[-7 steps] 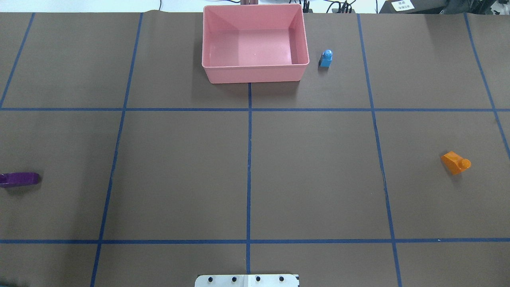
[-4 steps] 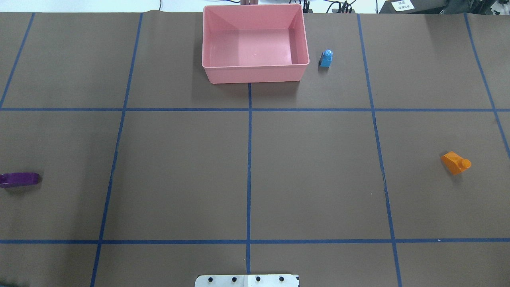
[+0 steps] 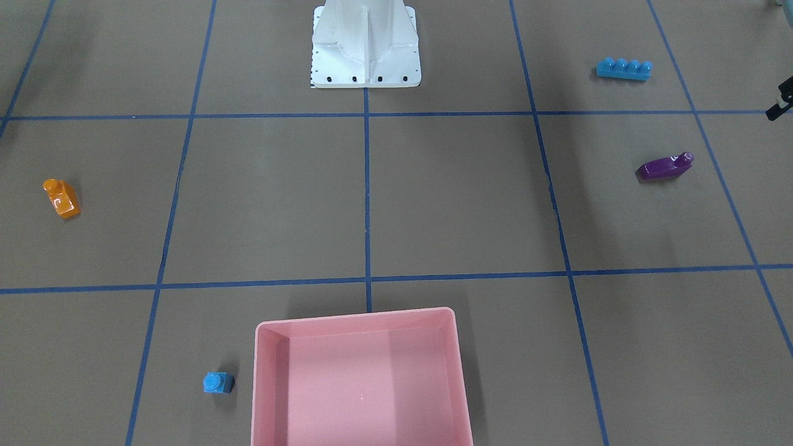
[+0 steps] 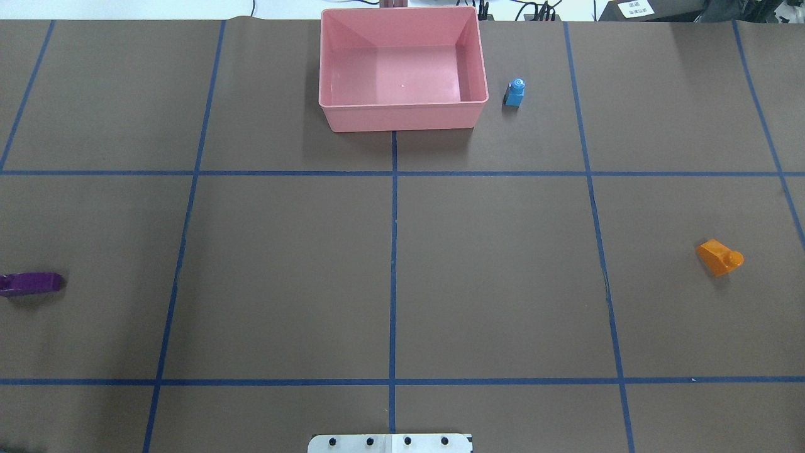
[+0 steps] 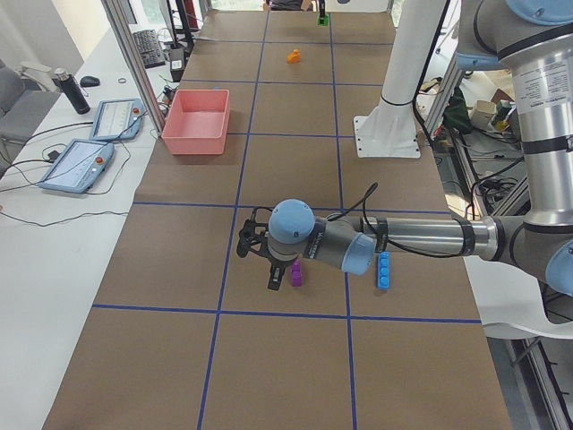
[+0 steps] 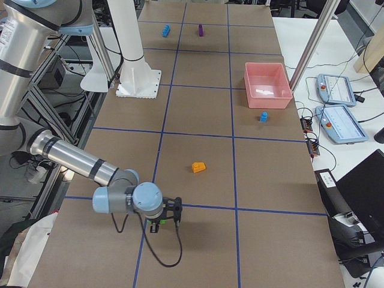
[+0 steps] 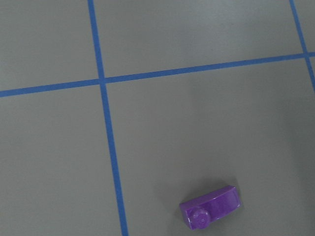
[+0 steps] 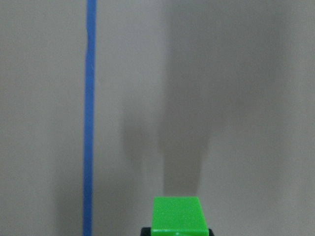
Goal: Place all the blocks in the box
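The pink box (image 4: 402, 116) sits empty at the table's (image 4: 503, 283) far edge, with a tiny blue block (image 4: 514, 93) just beside it. The orange (image 4: 719, 257), purple (image 4: 30, 284) and long blue (image 3: 624, 68) blocks lie well apart. The right end effector (image 6: 159, 223) grips the green block (image 8: 177, 215). The left end effector (image 5: 260, 264) hovers near the purple block; it is open.

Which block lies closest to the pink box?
The small blue one-stud block, which stands just beside the box. The orange, purple, green and long blue blocks all lie far from it.
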`<state>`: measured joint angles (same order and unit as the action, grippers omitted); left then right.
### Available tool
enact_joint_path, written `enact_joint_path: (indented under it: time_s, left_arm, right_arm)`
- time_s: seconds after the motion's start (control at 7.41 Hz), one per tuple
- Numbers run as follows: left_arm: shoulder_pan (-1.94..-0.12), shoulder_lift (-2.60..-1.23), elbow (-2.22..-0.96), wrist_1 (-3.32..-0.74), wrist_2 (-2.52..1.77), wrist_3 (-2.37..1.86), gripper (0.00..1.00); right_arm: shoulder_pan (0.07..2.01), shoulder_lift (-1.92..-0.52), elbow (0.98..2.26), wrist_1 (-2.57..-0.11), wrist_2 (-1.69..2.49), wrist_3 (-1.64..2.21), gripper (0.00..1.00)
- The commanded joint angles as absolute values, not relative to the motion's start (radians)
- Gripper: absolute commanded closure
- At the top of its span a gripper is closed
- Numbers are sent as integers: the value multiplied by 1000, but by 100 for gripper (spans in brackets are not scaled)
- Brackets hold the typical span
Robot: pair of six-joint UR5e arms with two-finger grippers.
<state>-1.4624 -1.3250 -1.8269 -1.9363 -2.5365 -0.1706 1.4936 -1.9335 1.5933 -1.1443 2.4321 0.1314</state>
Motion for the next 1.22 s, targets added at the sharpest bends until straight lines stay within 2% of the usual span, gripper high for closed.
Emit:
enact_joint_path:
  time_s: [0.0, 0.27, 0.54, 0.68, 0.81, 1.08]
  left_arm:
    - [-1302, -1325, -1830, -2017, -2527, -426, 0]
    - [-1170, -1306, -1833, -2185, -2359, -379, 3]
    - [-1094, -1345, -1803, -2184, -2158, 1, 9]
    - [-1092, -1365, -1758, -2183, -2163, 126, 9]
    - [-1092, -1365, -1738, -2198, -2164, 139, 1]
    - [-1091, -1362, -1752, -2197, -2164, 140, 0]
  right_arm:
    - [1412, -1685, 1603, -1203, 2450, 402, 100]
    - [1304, -1448, 1556, -1222, 2441, 599, 100]
    - [1241, -1179, 1453, -1284, 2428, 786, 100]
    - [1197, -1044, 1398, -1320, 2412, 908, 100]
    - [1148, -913, 1328, -1325, 2369, 1045, 100]
    - [1002, -659, 1145, -1315, 2173, 1345, 100]
